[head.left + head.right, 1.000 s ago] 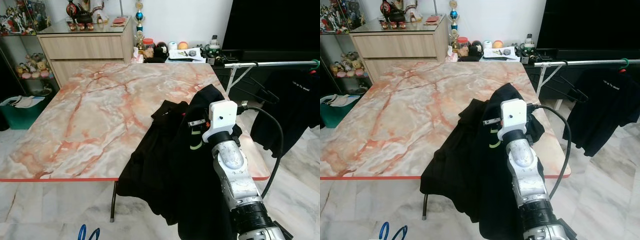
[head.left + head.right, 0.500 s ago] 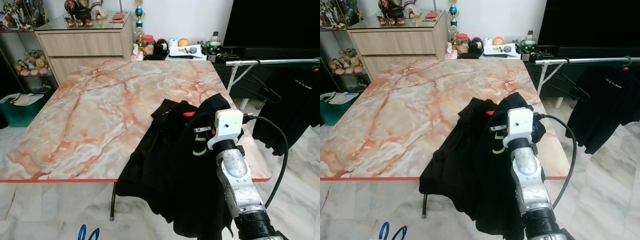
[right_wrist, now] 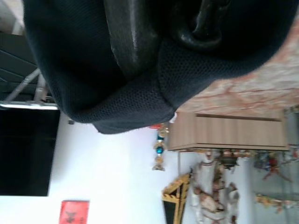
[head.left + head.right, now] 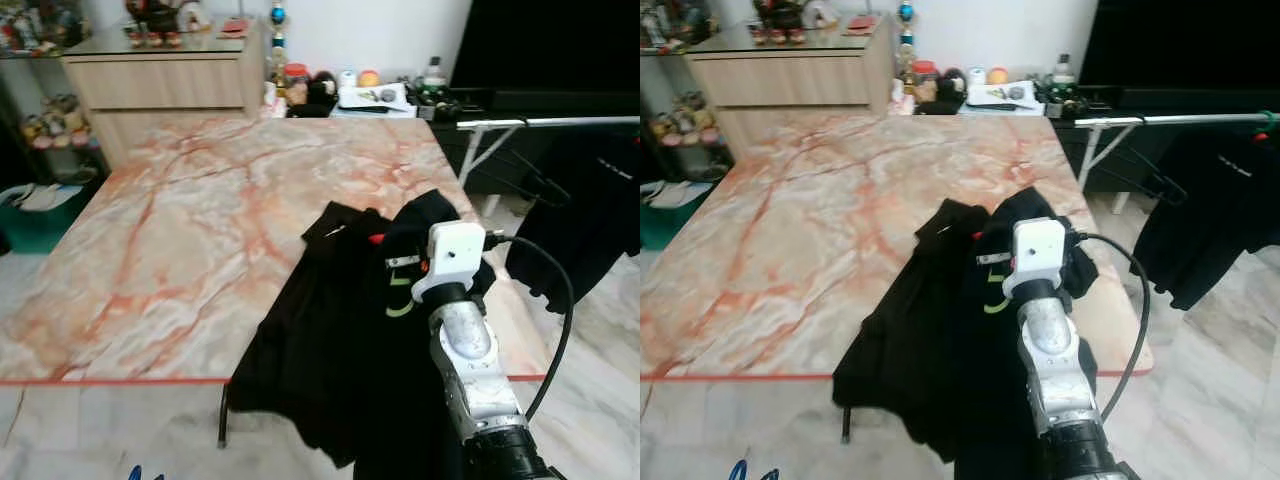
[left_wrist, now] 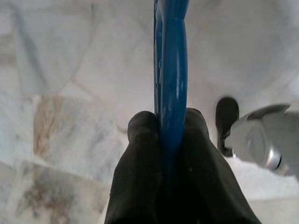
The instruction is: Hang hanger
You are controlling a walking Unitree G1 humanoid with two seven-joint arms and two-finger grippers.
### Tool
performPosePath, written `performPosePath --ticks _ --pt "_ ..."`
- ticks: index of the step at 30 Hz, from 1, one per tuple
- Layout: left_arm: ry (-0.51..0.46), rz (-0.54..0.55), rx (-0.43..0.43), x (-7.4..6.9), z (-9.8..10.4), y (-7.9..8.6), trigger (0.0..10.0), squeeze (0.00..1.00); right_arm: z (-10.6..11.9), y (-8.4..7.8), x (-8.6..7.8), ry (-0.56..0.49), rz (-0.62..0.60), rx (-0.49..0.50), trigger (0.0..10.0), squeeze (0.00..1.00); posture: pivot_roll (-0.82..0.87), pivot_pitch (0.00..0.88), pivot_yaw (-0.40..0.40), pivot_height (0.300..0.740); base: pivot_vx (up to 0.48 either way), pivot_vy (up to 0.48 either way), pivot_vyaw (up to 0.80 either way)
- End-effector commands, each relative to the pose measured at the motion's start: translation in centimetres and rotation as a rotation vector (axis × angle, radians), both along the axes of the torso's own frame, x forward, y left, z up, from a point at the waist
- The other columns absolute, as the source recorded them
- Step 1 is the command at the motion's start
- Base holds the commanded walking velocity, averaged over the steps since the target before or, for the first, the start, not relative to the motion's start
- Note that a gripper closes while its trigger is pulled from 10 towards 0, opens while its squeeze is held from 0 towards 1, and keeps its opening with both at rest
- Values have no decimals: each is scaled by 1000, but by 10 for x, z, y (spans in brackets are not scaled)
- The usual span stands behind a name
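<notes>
Over the right edge of the marble surface (image 4: pixel 180 230), the right claw (image 3: pixel 159 28) is raised with its black fingers (image 3: pixel 126 37) buried in a black shirt (image 4: pixel 340 330). It seems to be gripping the cloth, which drapes off the edge toward the floor. Off to the robot's right runs the clothes rail (image 4: pixel 545 122), lying level from side to side, with another black shirt (image 4: pixel 590 210) hanging on it. The right arm is nearer to that rail. Well above the floor, the left claw (image 5: pixel 166 135) is squeezed tight on a blue hanger (image 5: pixel 172 60), which points straight out from the fingers.
</notes>
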State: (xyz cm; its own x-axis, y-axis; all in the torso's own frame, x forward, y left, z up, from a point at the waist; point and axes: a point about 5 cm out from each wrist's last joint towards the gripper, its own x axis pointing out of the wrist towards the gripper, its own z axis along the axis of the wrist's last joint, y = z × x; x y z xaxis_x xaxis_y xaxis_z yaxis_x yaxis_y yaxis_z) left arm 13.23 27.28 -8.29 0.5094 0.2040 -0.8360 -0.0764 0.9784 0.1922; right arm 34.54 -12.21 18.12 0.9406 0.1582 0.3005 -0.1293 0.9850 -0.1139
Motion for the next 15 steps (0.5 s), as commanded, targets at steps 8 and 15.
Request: performPosePath --ticks 8,15 --pt "-27 -15 -21 7 -1 -10 10000 0 12 -6 -3 -61 -24 9 10000 0 60 32 35 740 289 0 0" --pt "-33 -18 -23 9 0 -12 10000 0 36 1 6 -141 10 12 10000 0 59 23 35 740 292 0 0"
